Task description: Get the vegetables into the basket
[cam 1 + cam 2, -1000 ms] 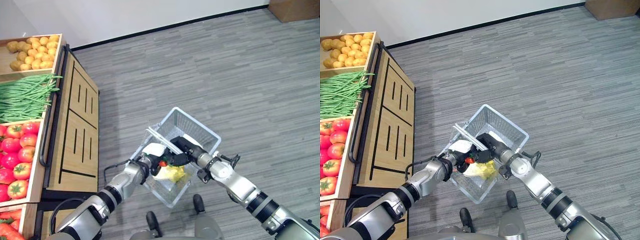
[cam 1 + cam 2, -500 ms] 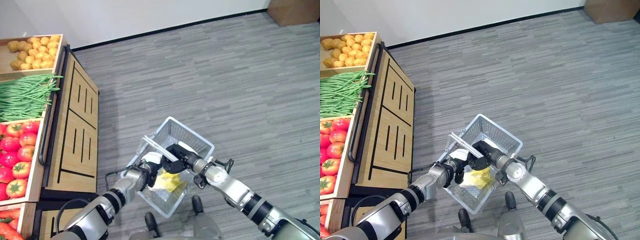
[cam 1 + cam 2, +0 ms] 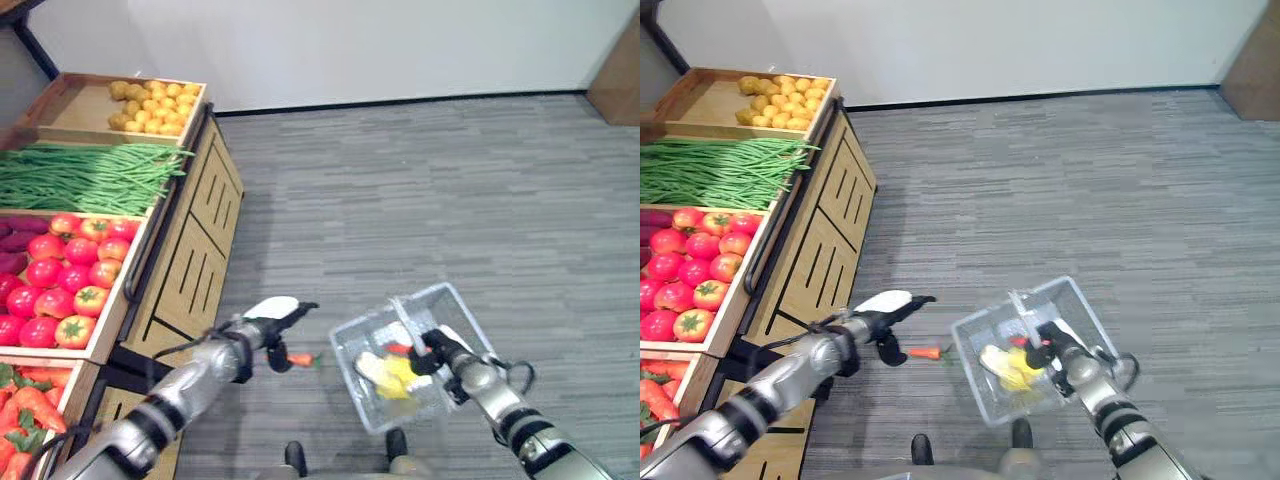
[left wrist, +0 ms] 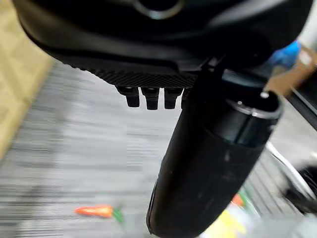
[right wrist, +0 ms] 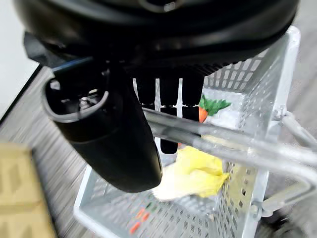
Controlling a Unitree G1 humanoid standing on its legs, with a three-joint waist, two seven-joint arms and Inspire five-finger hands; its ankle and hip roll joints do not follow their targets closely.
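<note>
Carrot lies on the floor just left of the basket, whose handle the right hand grips; left hand, fingers relaxed and empty, should pinch it mid-body.

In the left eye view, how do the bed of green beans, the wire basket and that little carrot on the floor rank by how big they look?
1. Green beans, largest.
2. Basket, though it sits nearer the camera, so its true size is less sure.
3. Carrot, clearly smallest.
</note>
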